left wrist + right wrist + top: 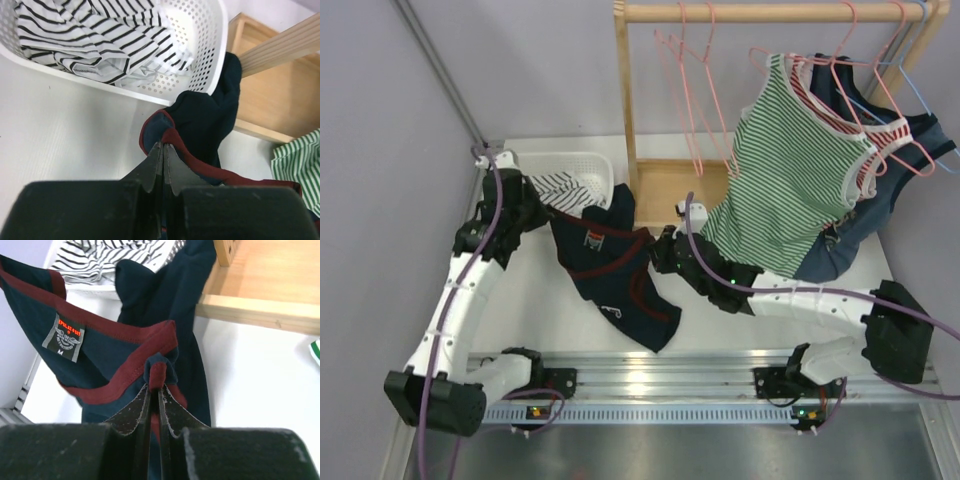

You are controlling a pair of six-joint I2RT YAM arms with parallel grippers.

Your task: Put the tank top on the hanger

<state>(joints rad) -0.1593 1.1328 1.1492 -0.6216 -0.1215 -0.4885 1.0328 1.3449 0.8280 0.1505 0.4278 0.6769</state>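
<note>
The left gripper (161, 146) has its fingers pressed together on the maroon trim of the dark navy sleeveless tank top (612, 262), just beside the white perforated plastic basket (600, 175). The tank top stretches between the two grippers over the white table (525, 300), in front of the light wooden rack (628, 100). The right gripper (155, 386) pinches a bunched fold of its maroon edge.

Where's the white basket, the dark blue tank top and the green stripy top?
white basket (200, 55): left wrist view, holed side wall.
tank top (618, 283): top view, middle of its body.
green striped top (790, 180): top view, chest.
</note>
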